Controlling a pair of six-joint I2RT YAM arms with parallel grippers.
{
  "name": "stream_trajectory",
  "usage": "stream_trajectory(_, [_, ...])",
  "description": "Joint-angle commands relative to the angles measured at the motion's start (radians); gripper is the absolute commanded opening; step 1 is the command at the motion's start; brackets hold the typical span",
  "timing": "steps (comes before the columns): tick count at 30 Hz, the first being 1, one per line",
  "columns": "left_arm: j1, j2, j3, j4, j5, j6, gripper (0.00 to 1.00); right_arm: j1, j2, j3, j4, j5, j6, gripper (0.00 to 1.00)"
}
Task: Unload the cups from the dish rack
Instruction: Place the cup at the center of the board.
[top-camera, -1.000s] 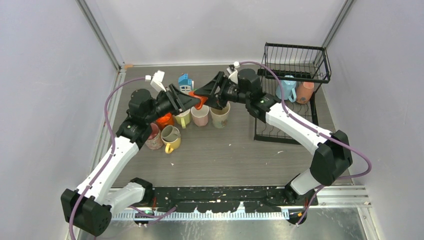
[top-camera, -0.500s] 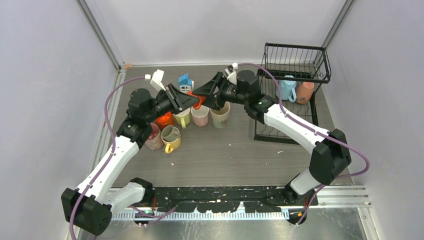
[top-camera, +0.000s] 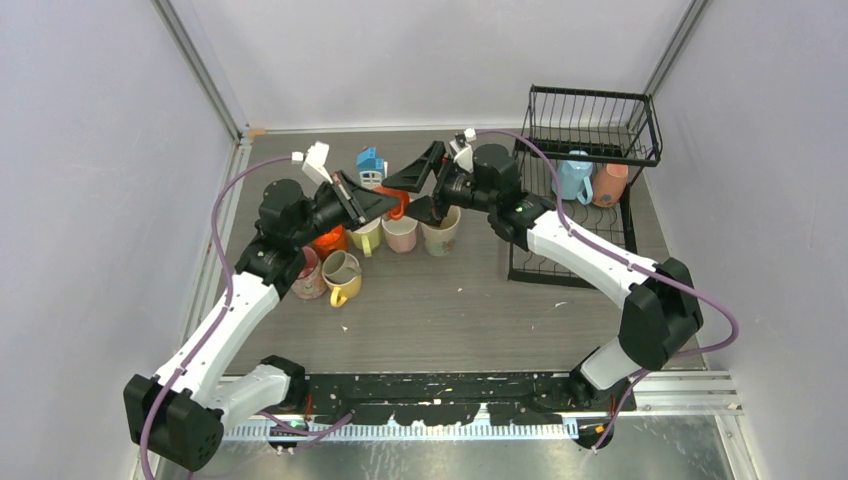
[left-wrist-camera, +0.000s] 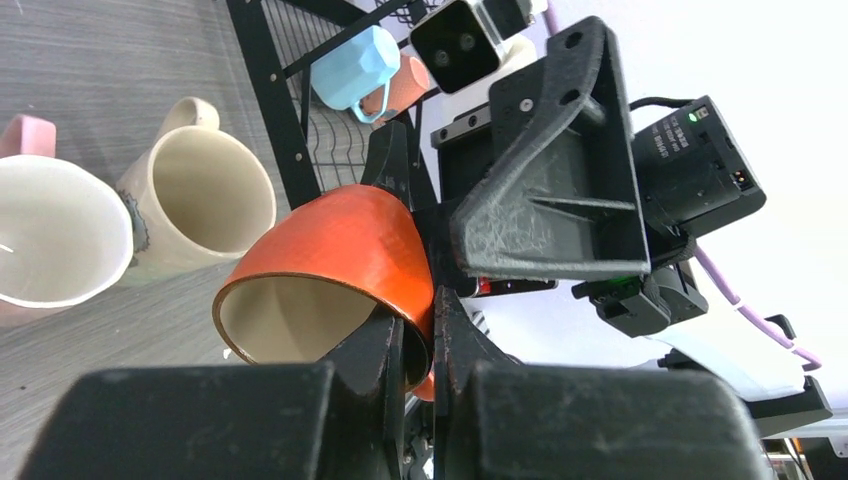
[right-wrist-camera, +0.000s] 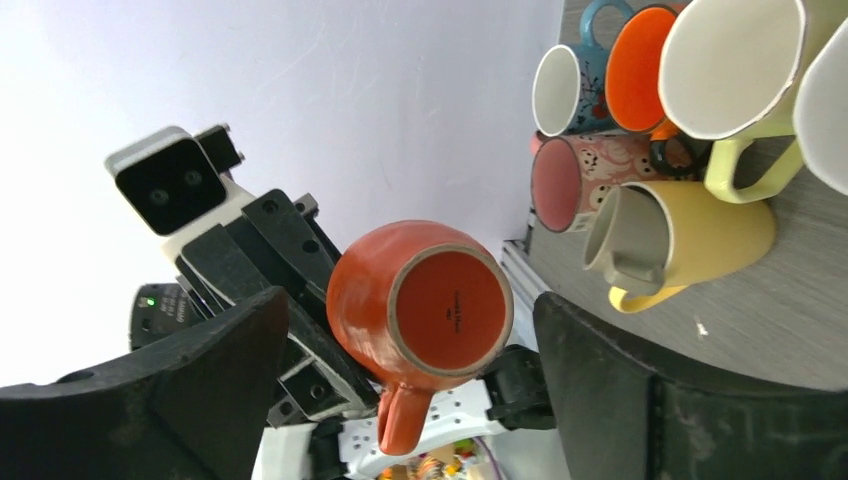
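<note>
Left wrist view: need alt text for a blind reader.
The left tool is shut on the rim of a tilted orange mug, with the open right tool close behind it. A cream mug stands on the table at left; the black rack beyond holds a light blue mug.

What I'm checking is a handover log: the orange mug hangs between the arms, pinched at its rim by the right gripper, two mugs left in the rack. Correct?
No: the left wrist view shows the left gripper pinching the orange mug at its rim; the right gripper stands open around it. The mug hangs between the arms, with a blue mug and pink mug in the rack.
</note>
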Motion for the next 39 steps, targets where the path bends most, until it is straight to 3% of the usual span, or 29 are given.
stream_trajectory(1, [-0.004, -0.026, 0.008, 0.003, -0.014, 0.019, 0.0, 0.011, -0.066, 0.025, -0.046, 0.038, -0.086, 1.0])
stream_trajectory(7, [-0.004, -0.074, 0.029, -0.15, -0.078, 0.069, 0.0, 0.009, -0.128, 0.045, -0.178, 0.132, -0.186, 1.0])
stream_trajectory(11, [-0.004, -0.101, 0.083, -0.354, -0.171, 0.127, 0.0, 0.007, -0.198, 0.031, -0.281, 0.246, -0.267, 1.0])
stream_trajectory(18, [-0.004, -0.109, 0.178, -0.711, -0.461, 0.187, 0.0, -0.001, -0.324, 0.019, -0.43, 0.427, -0.409, 1.0])
stream_trajectory(23, [0.026, -0.02, 0.285, -0.909, -0.666, 0.226, 0.0, -0.001, -0.377, 0.009, -0.484, 0.475, -0.476, 1.0])
stream_trajectory(30, [0.117, 0.138, 0.396, -0.982, -0.757, 0.287, 0.0, -0.002, -0.428, -0.021, -0.52, 0.508, -0.51, 1.0])
stream_trajectory(39, [0.282, 0.325, 0.472, -0.951, -0.748, 0.33, 0.0, -0.001, -0.492, -0.058, -0.551, 0.5, -0.52, 1.0])
